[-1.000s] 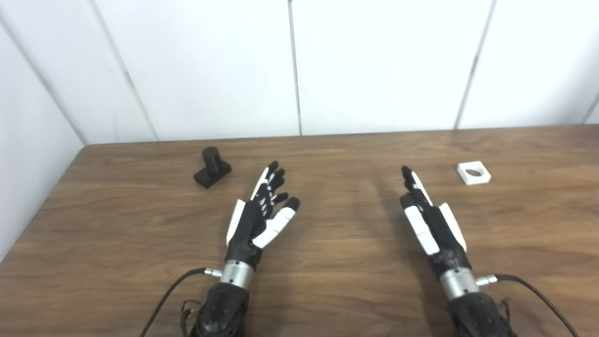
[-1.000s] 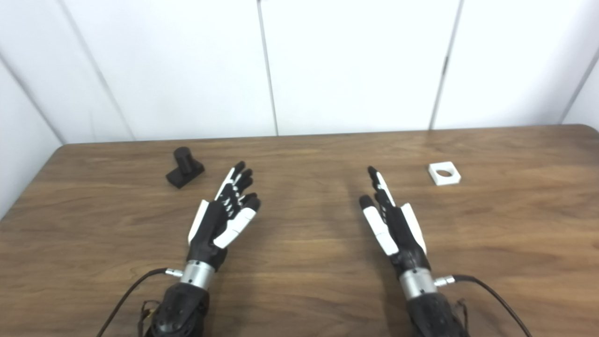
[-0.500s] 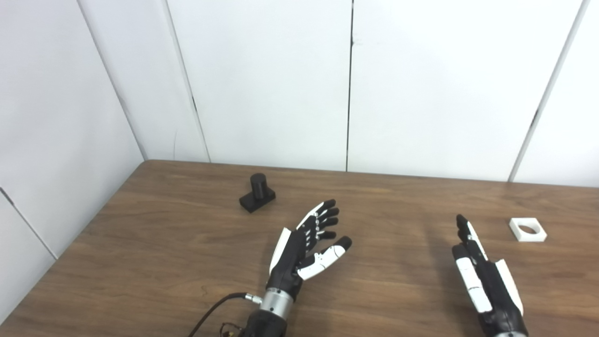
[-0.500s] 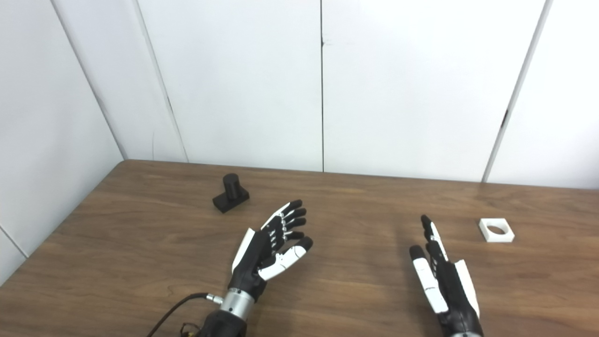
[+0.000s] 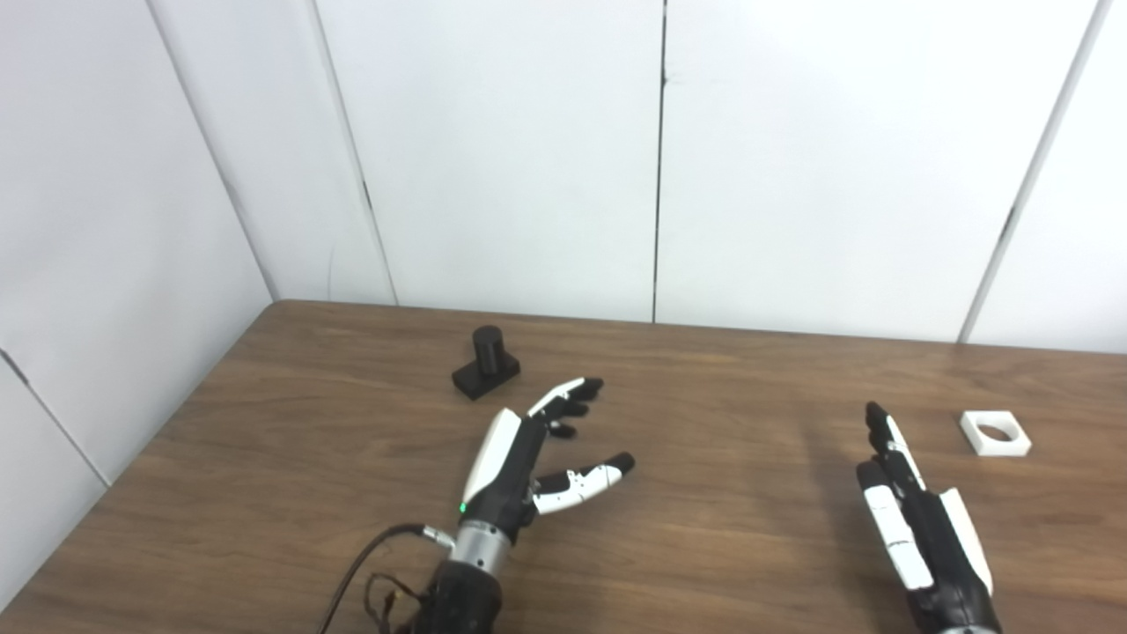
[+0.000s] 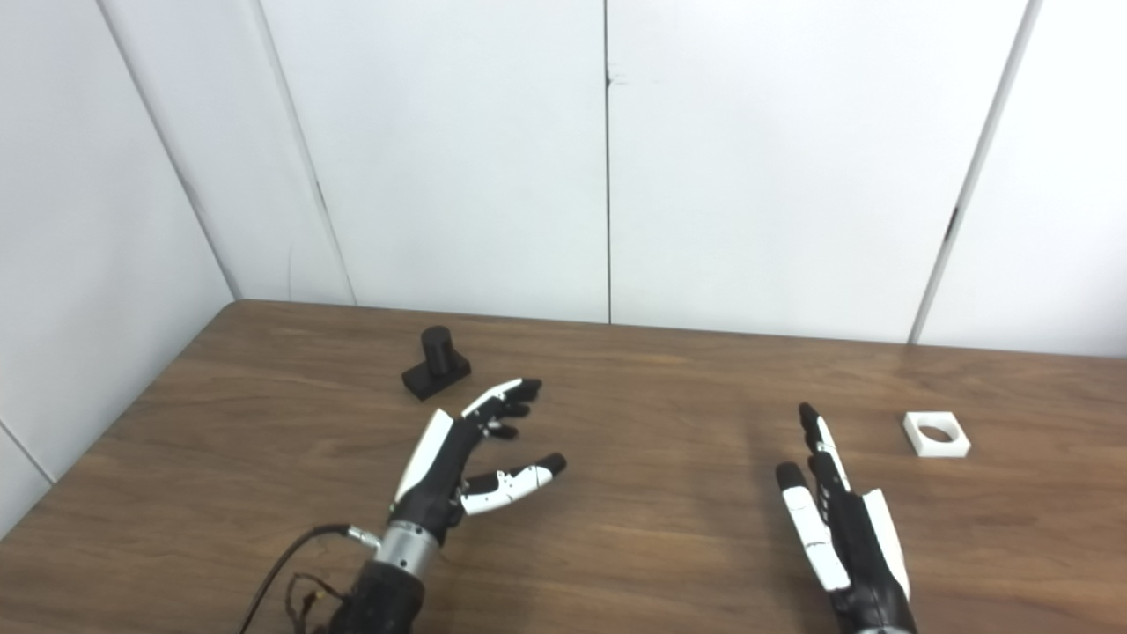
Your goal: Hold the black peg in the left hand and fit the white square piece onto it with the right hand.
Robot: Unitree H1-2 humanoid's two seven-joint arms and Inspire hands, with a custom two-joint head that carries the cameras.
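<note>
Since half a second ago my left hand (image 5: 528, 453) has been rolling onto its edge and sliding a little to the left, so its thumb is now pointing out to the right with the fingers (image 5: 568, 401) fanned above it, while the camera and everything else are holding as they were. Both hands are empty: the left is spread wide with a clear gap between thumb and fingers, and the right hand (image 5: 916, 519) is turned on its edge and stretched out, pinching nothing. I am reaching for the black peg (image 5: 485, 363), which is standing upright on its small base toward the far left of the table (image 5: 264, 458), just beyond my left fingertips and apart from them. To do this well, I am planning to keep the hand open and carry it forward and leftward until the peg's base is sitting inside that gap, then close on the base rather than the post, so the post is left free for the fit. Nudging it with the fingertips could topple it, I judge. Meanwhile the white square piece (image 5: 995, 433) is resting flat near the right edge, ahead of my waiting right hand.
</note>
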